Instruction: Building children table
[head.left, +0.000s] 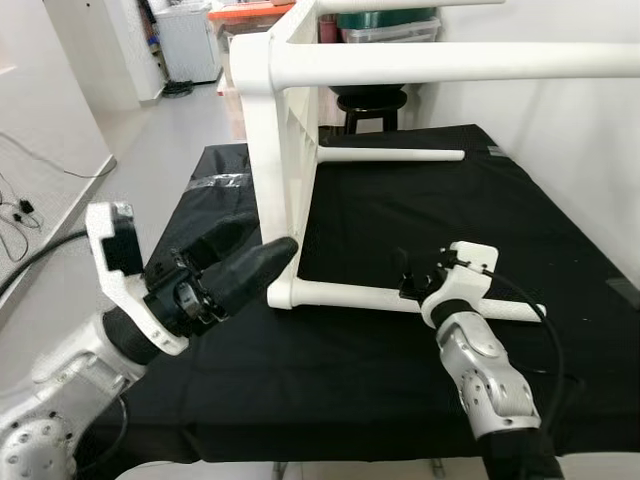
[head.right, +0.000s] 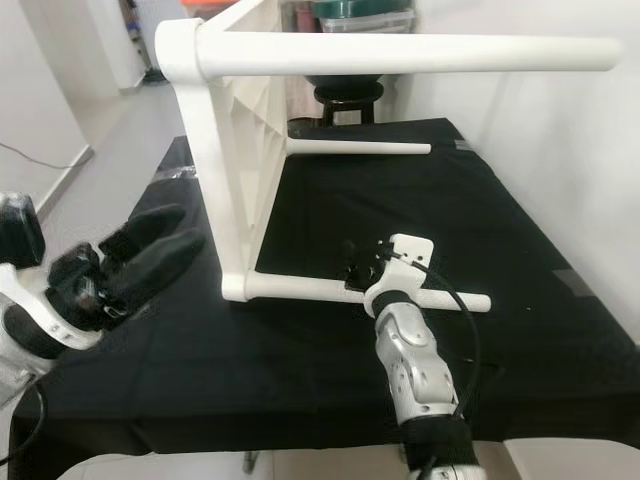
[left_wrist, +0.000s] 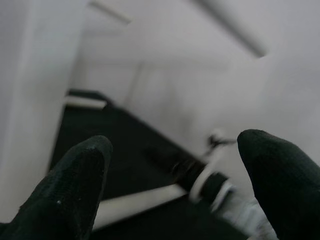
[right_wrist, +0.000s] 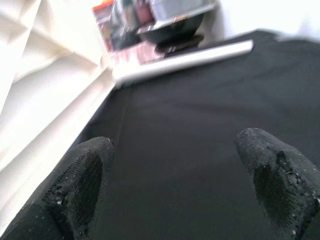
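A white children's table (head.left: 285, 150) lies tipped on its side on a black-draped counter (head.left: 400, 360), its top standing upright and its legs reaching out sideways. The left claw (head.left: 262, 252) is beside the table's near lower corner, its two black fingers (left_wrist: 75, 185) spread well apart and gripping nothing; both fingertips are in the air, clear of the corner where the lowest leg (head.left: 400, 298) meets the top. The right claw (right_wrist: 180, 185) sits at that same leg, farther from the top, its fingers also wide apart and empty over the black cloth. Beyond the table, behind the counter, stands a black stool (head.left: 372, 104).
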